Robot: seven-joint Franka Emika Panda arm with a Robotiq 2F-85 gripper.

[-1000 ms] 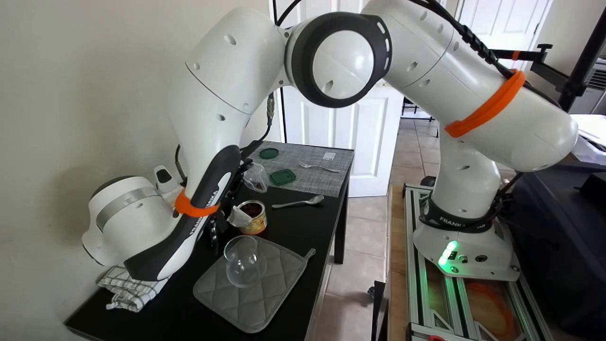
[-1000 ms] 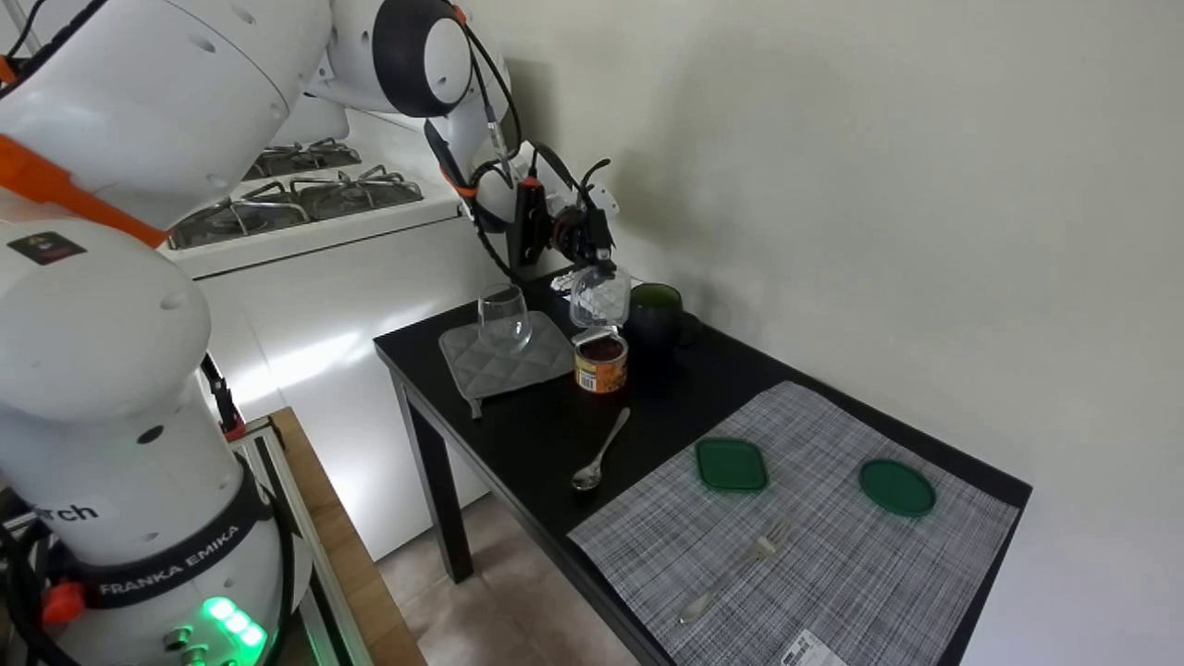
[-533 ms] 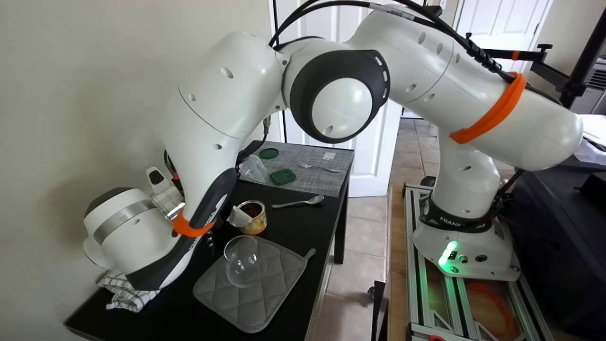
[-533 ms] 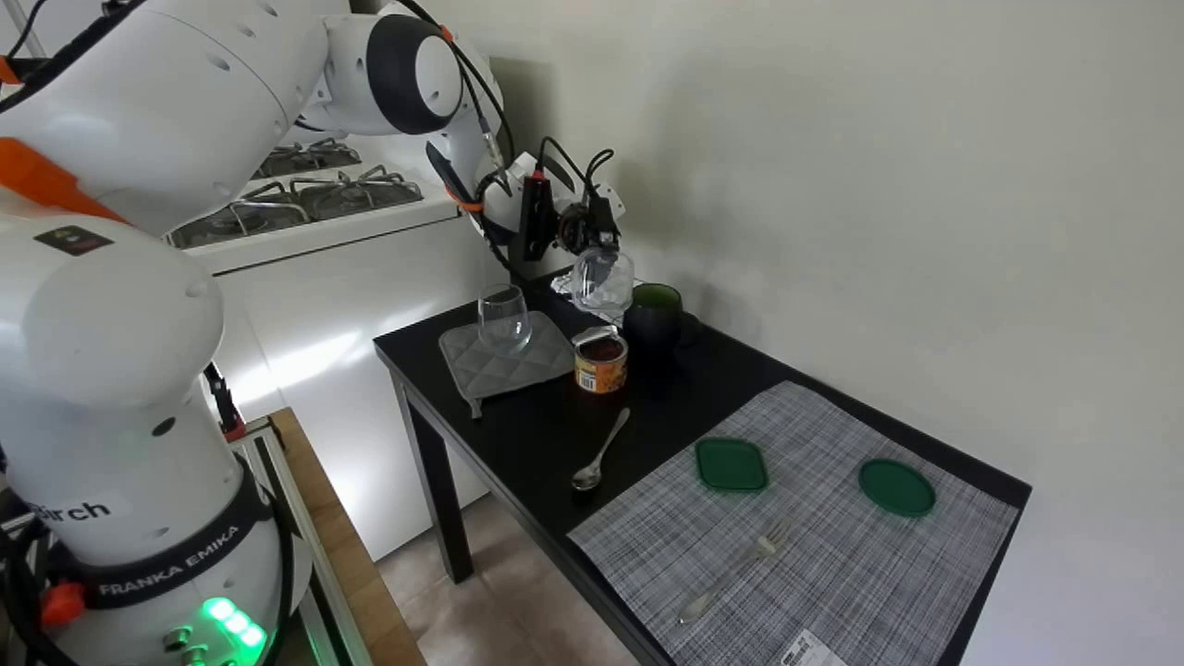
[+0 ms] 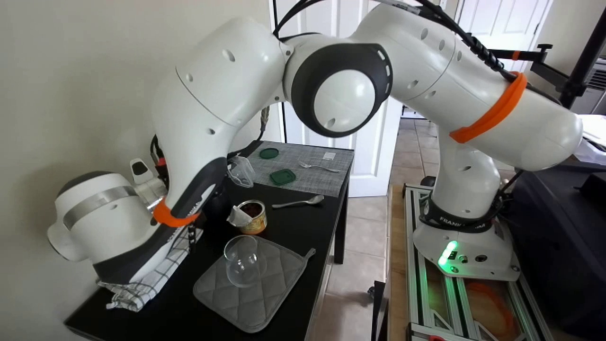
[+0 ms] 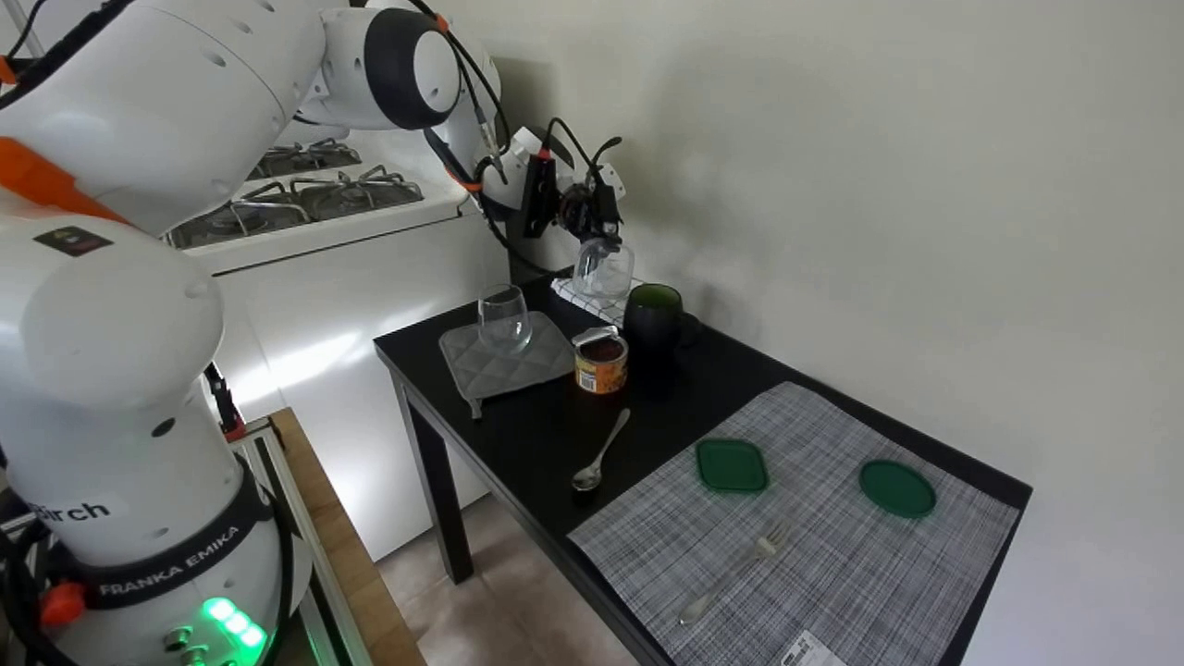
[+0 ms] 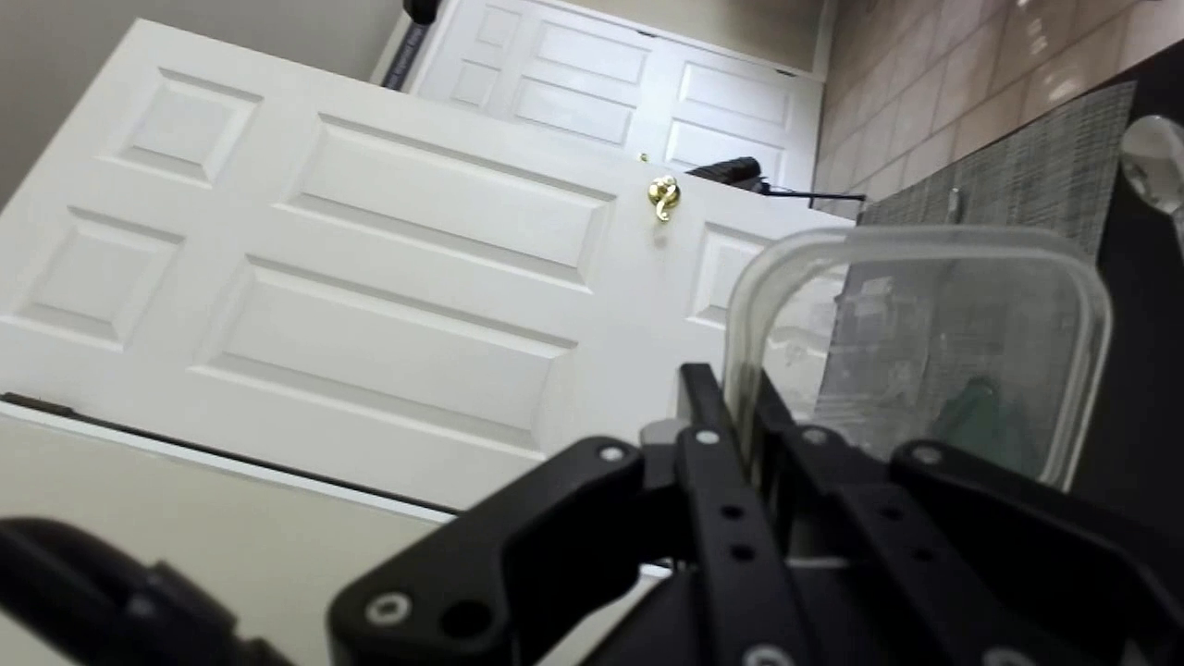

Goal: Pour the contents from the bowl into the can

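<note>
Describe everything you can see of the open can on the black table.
The can is a short cylinder, metal by its look, standing upright on the black table. Its side carries a printed orange-yellow label. The pale lid is peeled back and seems to hang on at the rim, leaving the top open over dark reddish-brown contents. It stands near the dark mug and the grey pot holder; I can't tell whether it touches either. Nothing grips it.

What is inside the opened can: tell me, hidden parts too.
Inside the can, both exterior views show dark reddish-brown contents. They appear too small to identify; anything beneath their surface, and the can's bottom, are covered.
</note>
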